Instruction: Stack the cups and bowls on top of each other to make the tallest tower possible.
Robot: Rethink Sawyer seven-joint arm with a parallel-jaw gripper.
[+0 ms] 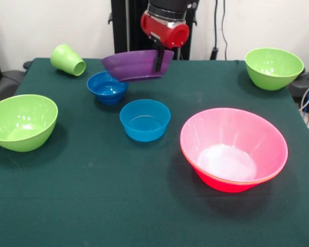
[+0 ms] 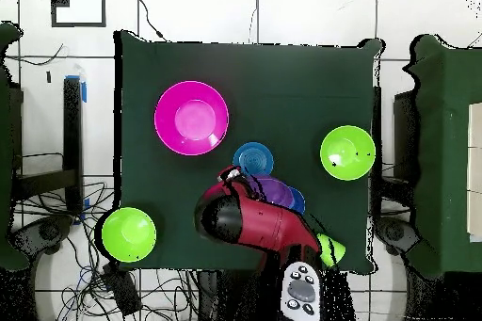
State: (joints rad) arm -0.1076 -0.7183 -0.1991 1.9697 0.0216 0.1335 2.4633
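Observation:
My gripper [image 1: 158, 63] is shut on the rim of a purple bowl [image 1: 134, 66], which hangs tilted above the table's far middle. Just below its left edge sits a small blue bowl [image 1: 107, 87], and a second blue bowl [image 1: 144, 120] stands nearer the centre. The tower [image 1: 234, 149] is a big pink bowl nested in a reddish-orange one, at the right front. One green bowl [image 1: 21, 122] rests at the left edge, another [image 1: 273, 67] at the far right corner. A light-green cup [image 1: 68, 59] lies on its side at the far left. In the overhead view the arm hides most of the purple bowl [image 2: 275, 188].
The dark green cloth table [image 1: 92, 206] ends close behind the far right green bowl and the cup. Cables and black stands sit beyond the table's right and left edges.

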